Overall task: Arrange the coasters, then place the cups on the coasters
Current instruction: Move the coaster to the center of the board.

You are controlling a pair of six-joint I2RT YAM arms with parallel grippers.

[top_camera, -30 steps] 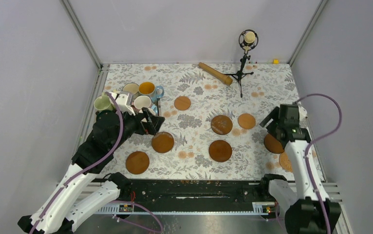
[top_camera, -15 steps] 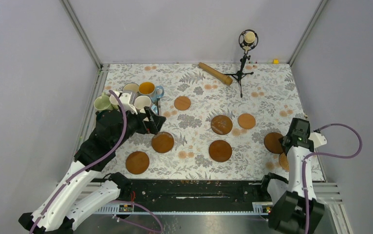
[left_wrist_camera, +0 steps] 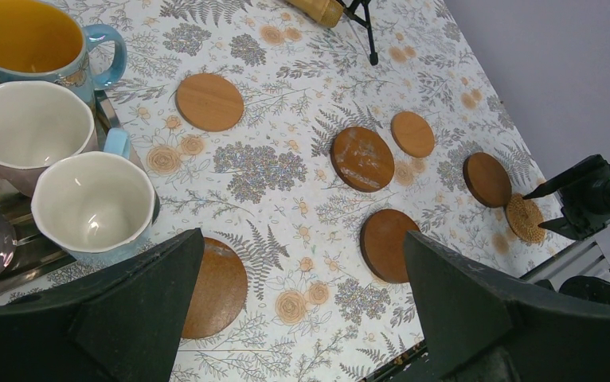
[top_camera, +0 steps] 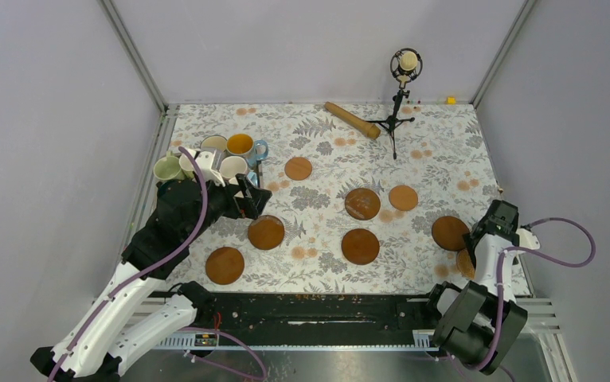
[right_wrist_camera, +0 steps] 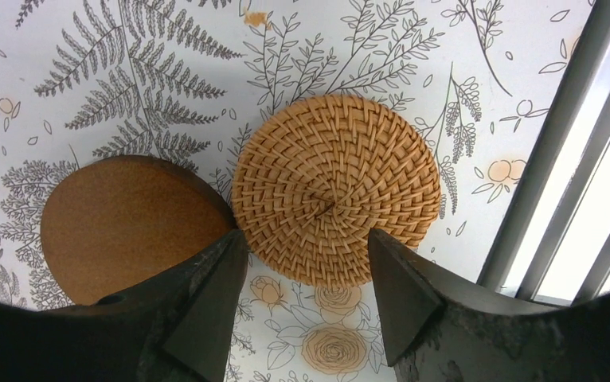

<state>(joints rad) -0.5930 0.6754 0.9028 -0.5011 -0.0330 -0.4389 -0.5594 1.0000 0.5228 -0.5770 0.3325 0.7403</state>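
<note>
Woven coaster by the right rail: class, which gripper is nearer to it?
Right. The right gripper hovers just above the woven coaster; the left gripper is far off, beside the mugs.

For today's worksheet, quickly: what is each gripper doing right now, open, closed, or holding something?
Left gripper: open, holding nothing.
Right gripper: open, jaws apart over the woven coaster, not gripping it.
</note>
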